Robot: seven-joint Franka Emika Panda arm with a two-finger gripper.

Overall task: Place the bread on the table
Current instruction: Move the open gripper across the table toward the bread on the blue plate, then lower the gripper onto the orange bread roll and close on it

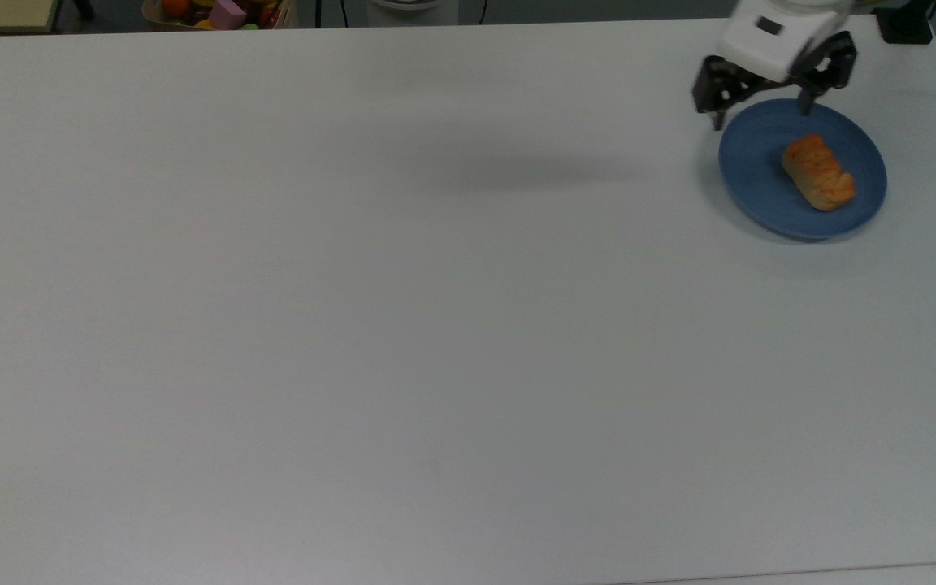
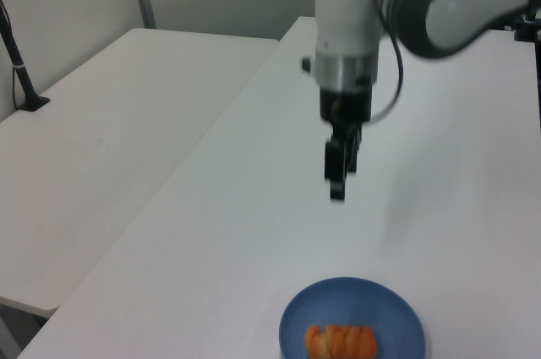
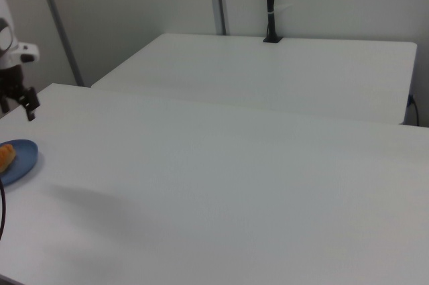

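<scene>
The bread [image 1: 818,172], a small golden-orange flaky loaf, lies on a round blue plate [image 1: 748,175] at the top view's right, on the white table [image 1: 435,325]. My gripper [image 1: 761,114] hangs open over the plate's far-left rim, nothing between its fingers, just short of the bread. In the left view the gripper [image 2: 340,180] is up above the table, beyond the plate [image 2: 355,301] and the bread [image 2: 341,342]. At the right view's left edge the gripper [image 3: 17,107] sits above the plate [image 3: 23,157] and the partly cut-off bread [image 3: 5,157].
A second white table [image 2: 110,122] stands alongside, with a black post [image 2: 17,55] clamped on it. A bin of colourful toys [image 1: 224,12] sits beyond the far edge. A black clamp [image 1: 905,24] is on the corner near the plate.
</scene>
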